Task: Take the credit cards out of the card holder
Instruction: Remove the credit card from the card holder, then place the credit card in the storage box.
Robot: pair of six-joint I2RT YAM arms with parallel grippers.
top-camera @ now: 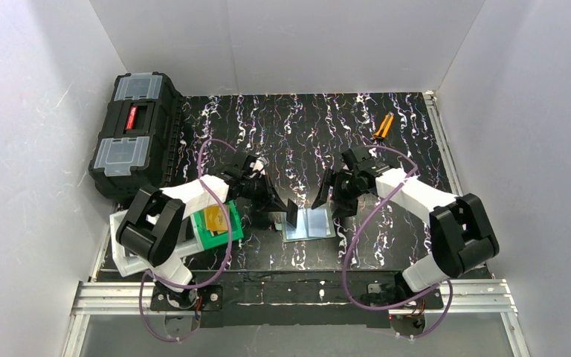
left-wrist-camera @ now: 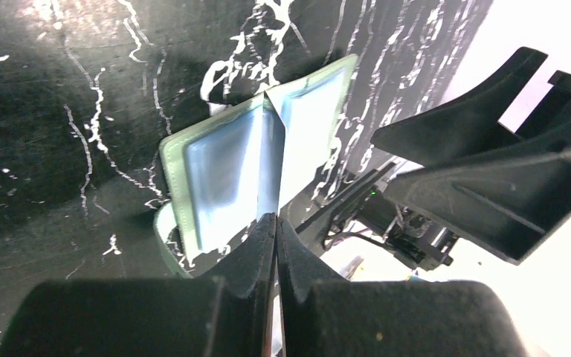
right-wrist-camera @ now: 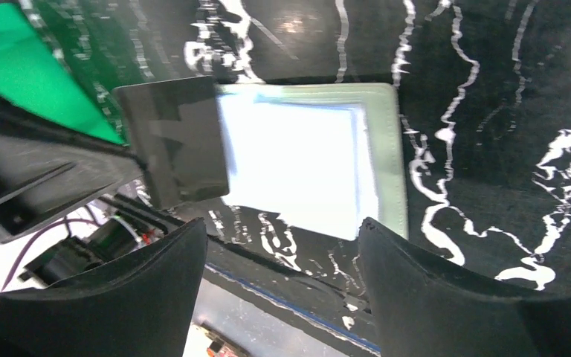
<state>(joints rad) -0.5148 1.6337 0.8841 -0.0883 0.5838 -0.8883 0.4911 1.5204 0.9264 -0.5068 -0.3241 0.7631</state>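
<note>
The card holder [top-camera: 314, 224] lies open on the black mat, its pale blue inside facing up. It also shows in the left wrist view [left-wrist-camera: 219, 167] and the right wrist view [right-wrist-camera: 312, 160]. My left gripper [top-camera: 281, 207] is shut on a thin card [top-camera: 292, 213] that stands on edge over the holder's left panel. The card is edge-on in the left wrist view [left-wrist-camera: 270, 167] and looks dark in the right wrist view [right-wrist-camera: 178, 141]. My right gripper [top-camera: 328, 196] is open and empty just above the holder's right panel, its fingers [right-wrist-camera: 431, 297] wide apart.
A bright green bin [top-camera: 221, 232] with orange cards [top-camera: 215, 217] in it sits left of the holder, and white-clear bins [top-camera: 128, 249] lie beyond it. A black toolbox [top-camera: 135, 134] stands at the back left. An orange-handled tool [top-camera: 384, 126] lies at the back right.
</note>
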